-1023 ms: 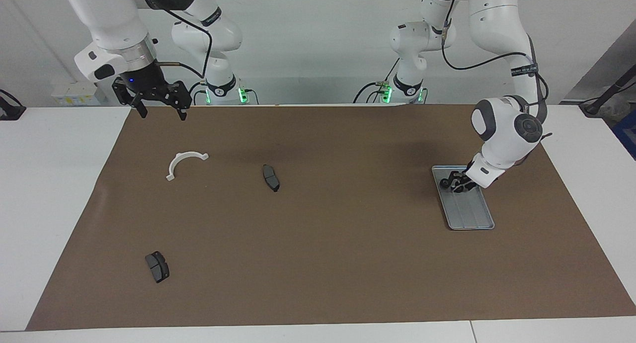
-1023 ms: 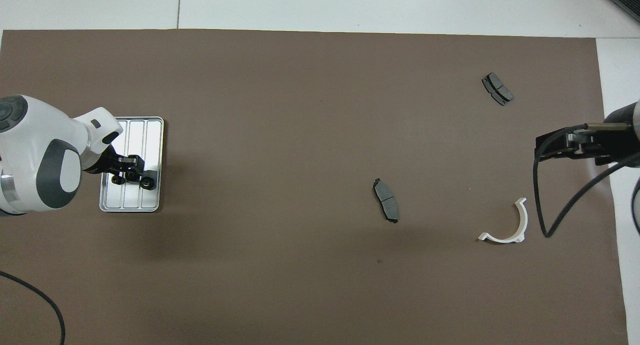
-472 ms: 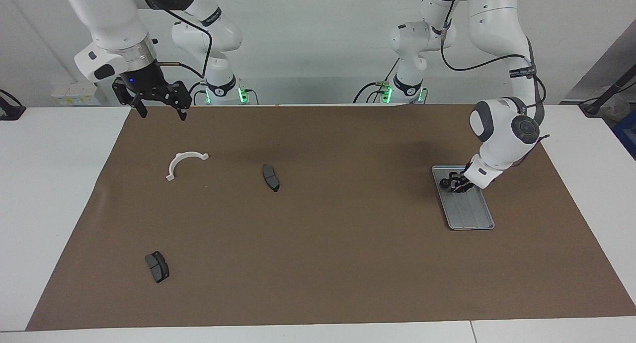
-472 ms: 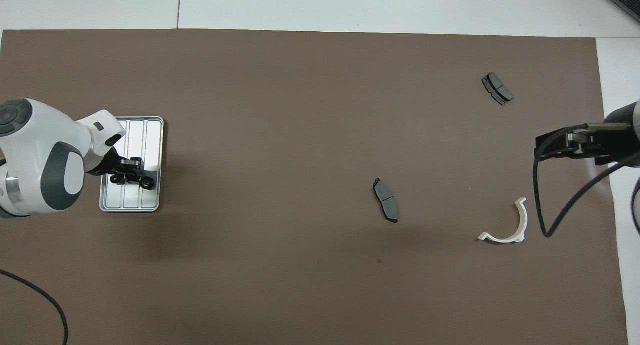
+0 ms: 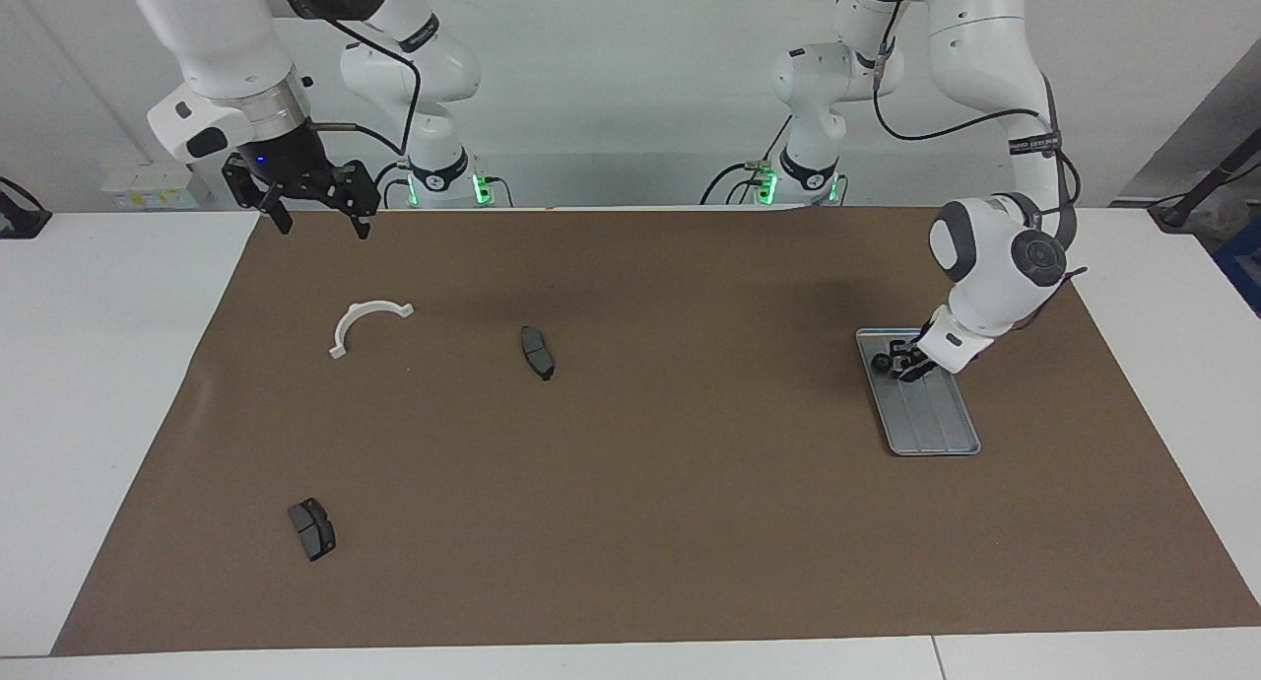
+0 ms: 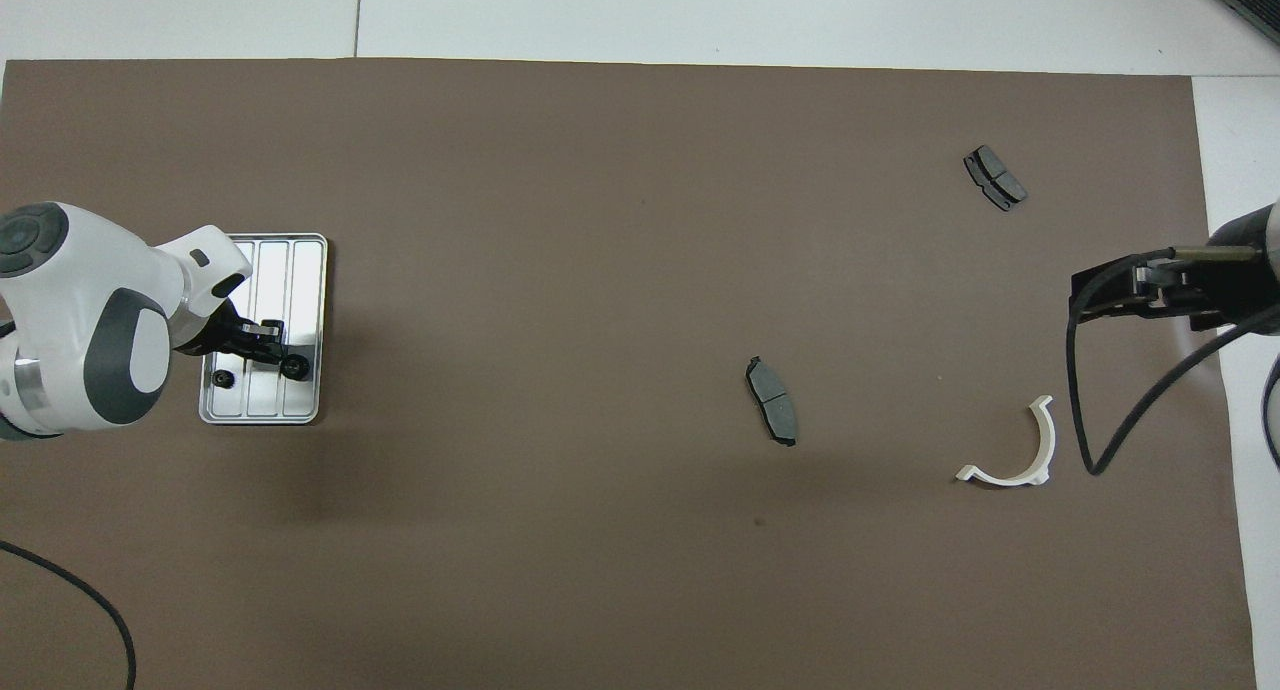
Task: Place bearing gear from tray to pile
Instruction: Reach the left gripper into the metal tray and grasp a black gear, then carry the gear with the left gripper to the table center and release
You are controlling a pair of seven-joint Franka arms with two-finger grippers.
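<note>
The silver tray point(image 5: 931, 419) point(image 6: 290, 270) lies at the left arm's end of the brown mat. My left gripper point(image 5: 901, 357) point(image 6: 262, 338) is low over the tray's end nearer the robots. Two small black bearing gears point(image 6: 293, 367) point(image 6: 222, 378) lie on the tray on either side of it; only one gear point(image 5: 880, 363) shows in the facing view. Whether the gripper holds anything is hidden. The pile is scattered: a white half-ring bracket point(image 5: 353, 313) point(image 6: 1046, 448) and two dark brake pads point(image 5: 538, 353) point(image 5: 312, 528). My right gripper point(image 5: 323, 222) point(image 6: 1085, 295) waits open, raised over the mat's edge.
The brown mat point(image 5: 690, 483) covers most of the white table. One brake pad point(image 6: 772, 401) lies mid-mat; the other pad point(image 6: 994, 177) is farthest from the robots. A black cable point(image 6: 1090, 440) hangs from the right arm next to the bracket.
The left arm has drawn back slightly over the tray and its gripper has narrowed. A gear that it covered now shows on the tray. The right arm has not moved.
</note>
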